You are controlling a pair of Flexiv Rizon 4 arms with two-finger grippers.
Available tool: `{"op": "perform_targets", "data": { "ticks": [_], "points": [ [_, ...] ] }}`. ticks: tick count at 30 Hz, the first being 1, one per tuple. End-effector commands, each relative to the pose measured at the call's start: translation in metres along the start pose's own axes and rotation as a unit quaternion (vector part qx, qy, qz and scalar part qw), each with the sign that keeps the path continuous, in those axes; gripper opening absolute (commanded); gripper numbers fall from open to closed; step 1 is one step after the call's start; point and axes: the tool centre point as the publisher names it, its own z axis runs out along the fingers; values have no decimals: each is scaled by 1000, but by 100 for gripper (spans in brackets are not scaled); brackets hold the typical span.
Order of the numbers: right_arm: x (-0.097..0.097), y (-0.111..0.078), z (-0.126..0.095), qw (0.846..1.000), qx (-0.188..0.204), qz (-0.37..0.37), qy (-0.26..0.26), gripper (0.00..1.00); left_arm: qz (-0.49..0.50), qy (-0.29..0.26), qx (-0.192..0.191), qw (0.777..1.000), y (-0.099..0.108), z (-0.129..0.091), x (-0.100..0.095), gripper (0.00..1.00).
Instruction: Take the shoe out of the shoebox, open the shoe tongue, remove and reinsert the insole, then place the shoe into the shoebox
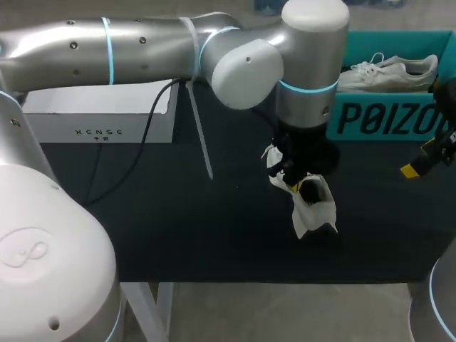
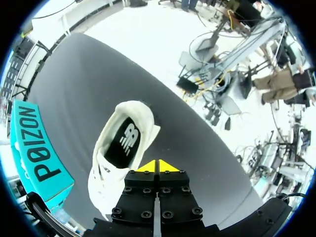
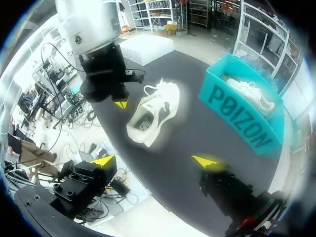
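A white shoe lies on the black table, near its middle right, with its dark insole showing through the opening. My left gripper hangs right over the shoe. In its wrist view the left gripper is shut, yellow tips together at the shoe's collar edge, with nothing seen between them. My right gripper is at the table's right edge. It stands open, with the shoe well ahead of it. The teal shoebox stands at the back right.
A second white shoe lies inside the teal shoebox. A white box stands at the back left. A black cable and a white strap hang from my left arm over the table's middle.
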Motion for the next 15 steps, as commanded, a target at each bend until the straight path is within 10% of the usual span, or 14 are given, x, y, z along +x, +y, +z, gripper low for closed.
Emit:
{"op": "perform_targets", "data": {
  "ticks": [1,6,9,15],
  "points": [
    [1,-1,1,1000,0,0,-1,100,-25,-7,-11,1000,-7,-9,28,0],
    [1,-1,1,1000,0,0,-1,100,-33,8,-10,999,-11,-8,37,0],
    [1,-1,1,1000,0,0,-1,100,-30,2,-9,1000,-11,-7,40,96],
    [1,-1,1,1000,0,0,-1,100,270,-83,-23,959,-10,-26,24,100]
  ]
}}
